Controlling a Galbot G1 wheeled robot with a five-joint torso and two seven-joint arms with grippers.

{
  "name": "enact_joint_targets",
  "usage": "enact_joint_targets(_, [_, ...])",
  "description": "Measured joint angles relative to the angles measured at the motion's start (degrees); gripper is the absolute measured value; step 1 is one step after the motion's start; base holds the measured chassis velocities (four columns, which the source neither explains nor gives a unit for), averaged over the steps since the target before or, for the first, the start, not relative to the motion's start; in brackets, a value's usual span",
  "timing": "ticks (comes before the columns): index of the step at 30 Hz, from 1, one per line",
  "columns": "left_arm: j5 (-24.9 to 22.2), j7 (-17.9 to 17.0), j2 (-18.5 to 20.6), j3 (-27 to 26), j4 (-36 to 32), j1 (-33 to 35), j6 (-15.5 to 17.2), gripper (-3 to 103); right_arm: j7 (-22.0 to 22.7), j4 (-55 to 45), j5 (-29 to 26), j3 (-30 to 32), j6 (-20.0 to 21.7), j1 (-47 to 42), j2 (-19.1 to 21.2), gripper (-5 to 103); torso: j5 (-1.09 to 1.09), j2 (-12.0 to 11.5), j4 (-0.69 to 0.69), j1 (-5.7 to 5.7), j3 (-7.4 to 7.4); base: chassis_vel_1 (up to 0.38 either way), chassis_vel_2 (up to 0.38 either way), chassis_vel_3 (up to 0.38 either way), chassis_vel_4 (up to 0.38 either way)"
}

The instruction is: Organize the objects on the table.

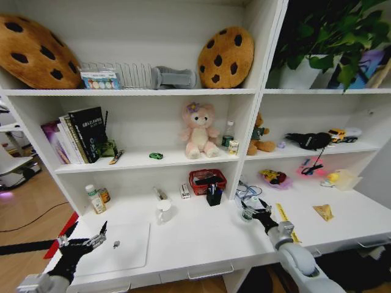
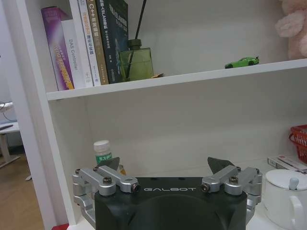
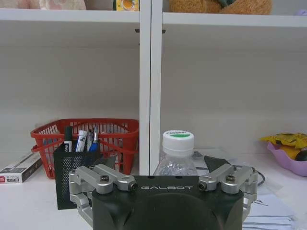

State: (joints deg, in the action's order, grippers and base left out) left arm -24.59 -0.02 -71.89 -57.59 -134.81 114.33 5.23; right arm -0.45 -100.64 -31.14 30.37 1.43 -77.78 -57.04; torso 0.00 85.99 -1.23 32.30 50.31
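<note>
White counter (image 1: pixel 201 241) carries the clutter. Right gripper (image 1: pixel 255 213) sits low over the counter, fingers spread and holding nothing; a clear bottle with white-green cap (image 3: pixel 177 158) stands directly ahead between the fingers, untouched as far as visible. Black mesh pen holder (image 3: pixel 72 179) with pens and a red basket (image 3: pixel 103 139) lie off to one side beyond it. Left gripper (image 1: pixel 82 239) hovers at the counter's near corner, fingers apart, empty, just beside the closed silver laptop (image 1: pixel 122 247). Green toy car (image 2: pixel 242 62) on shelf above.
</note>
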Motion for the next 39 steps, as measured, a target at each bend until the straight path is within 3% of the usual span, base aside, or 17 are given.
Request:
enact_joint_targets(5, [0.0, 0.0, 0.0, 0.0, 0.0, 0.0, 0.0, 100, 0.9, 1.0, 0.0, -1.4, 0.0, 1.3, -0.1, 101, 0.0, 0.0, 0.01, 0.0, 0.0, 0.0, 0.0, 0.0, 0.0])
enact_joint_targets(6, [0.0, 0.0, 0.0, 0.0, 0.0, 0.0, 0.0, 100, 0.9, 0.9, 0.0, -1.5, -0.1, 1.4, -0.1, 96, 0.0, 0.0, 0.0, 0.0, 0.0, 0.0, 0.0, 0.0, 0.0])
enact_joint_targets(8, [0.0, 0.0, 0.0, 0.0, 0.0, 0.0, 0.0, 100, 0.9, 0.8, -0.1, -1.5, -0.1, 1.4, -0.1, 96, 0.0, 0.0, 0.0, 0.0, 0.0, 0.0, 0.0, 0.0, 0.0])
enact_joint_targets(10, [0.0, 0.0, 0.0, 0.0, 0.0, 0.0, 0.0, 100, 1.0, 0.5, -0.1, -1.6, -0.1, 1.3, -0.3, 80, 0.0, 0.0, 0.0, 0.0, 0.0, 0.0, 0.0, 0.0, 0.0])
enact_joint_targets(12, [0.0, 0.0, 0.0, 0.0, 0.0, 0.0, 0.0, 100, 1.0, 0.5, -0.1, -1.6, -0.2, 1.2, -0.4, 80, 0.0, 0.0, 0.01, 0.0, -0.01, 0.0, 0.0, 0.0, 0.0])
enact_joint_targets(13, [0.0, 0.0, 0.0, 0.0, 0.0, 0.0, 0.0, 100, 0.9, 0.5, -0.1, -1.6, -0.3, 1.2, -0.5, 70, 0.0, 0.0, 0.01, 0.0, 0.0, 0.0, 0.0, 0.0, 0.0])
enact_joint_targets(15, [0.0, 0.0, 0.0, 0.0, 0.0, 0.0, 0.0, 100, 1.0, 0.3, -0.1, -1.6, -0.3, 1.1, -0.6, 70, 0.0, 0.0, 0.0, 0.0, 0.0, 0.0, 0.0, 0.0, 0.0])
enact_joint_targets(16, [0.0, 0.0, 0.0, 0.0, 0.0, 0.0, 0.0, 100, 1.0, 0.2, -0.1, -1.6, -0.3, 1.1, -0.6, 58, 0.0, 0.0, 0.01, 0.0, 0.0, 0.0, 0.0, 0.0, 0.0])
enact_joint_targets(18, [0.0, 0.0, 0.0, 0.0, 0.0, 0.0, 0.0, 100, 1.0, 0.1, -0.1, -1.6, -0.3, 1.1, -0.6, 58, 0.0, 0.0, 0.01, 0.0, 0.0, 0.0, 0.0, 0.0, 0.0])
enact_joint_targets(19, [0.0, 0.0, 0.0, 0.0, 0.0, 0.0, 0.0, 100, 1.0, 0.0, -0.1, -1.6, -0.3, 1.1, -0.5, 48, 0.0, 0.0, 0.01, -0.01, -0.01, 0.0, 0.0, 0.0, 0.0])
enact_joint_targets(22, [0.0, 0.0, 0.0, 0.0, 0.0, 0.0, 0.0, 100, 1.0, -0.2, -0.1, -1.6, -0.4, 1.0, -0.5, 48, 0.0, 0.0, 0.01, 0.0, 0.0, 0.0, 0.0, 0.0, 0.0])
enact_joint_targets(23, [0.0, 0.0, 0.0, 0.0, 0.0, 0.0, 0.0, 100, 1.0, -0.5, -0.1, -1.6, -0.4, 0.9, -0.5, 37, 0.0, 0.0, 0.01, 0.0, 0.0, 0.0, 0.0, 0.0, 0.0])
enact_joint_targets(26, [0.0, 0.0, 0.0, 0.0, 0.0, 0.0, 0.0, 100, 1.1, -1.0, -0.1, -1.4, -0.4, 0.6, -0.5, 37, 0.0, 0.0, 0.01, 0.0, 0.0, 0.0, 0.0, 0.0, 0.0])
enact_joint_targets(28, [0.0, 0.0, 0.0, 0.0, 0.0, 0.0, 0.0, 100, 1.3, -2.0, -0.2, -0.7, -0.4, -0.1, -0.6, 27, 0.0, 0.0, 0.01, 0.0, -0.01, 0.0, 0.0, 0.0, 0.0])
enact_joint_targets(35, [0.0, 0.0, 0.0, 0.0, 0.0, 0.0, 0.0, 100, 1.1, -6.1, -1.1, 3.3, 0.3, -3.8, -1.5, 27, 0.01, 0.0, 0.02, 0.0, 0.0, 0.0, 0.0, 0.0, 0.0])
enact_joint_targets(39, [0.0, 0.0, 0.0, 0.0, 0.0, 0.0, 0.0, 100, -0.4, -13.7, -2.1, 9.6, 1.8, -12.1, -3.6, 27, 0.0, 0.0, -0.02, 0.0, 0.0, 0.0, 0.0, 0.0, 0.0])
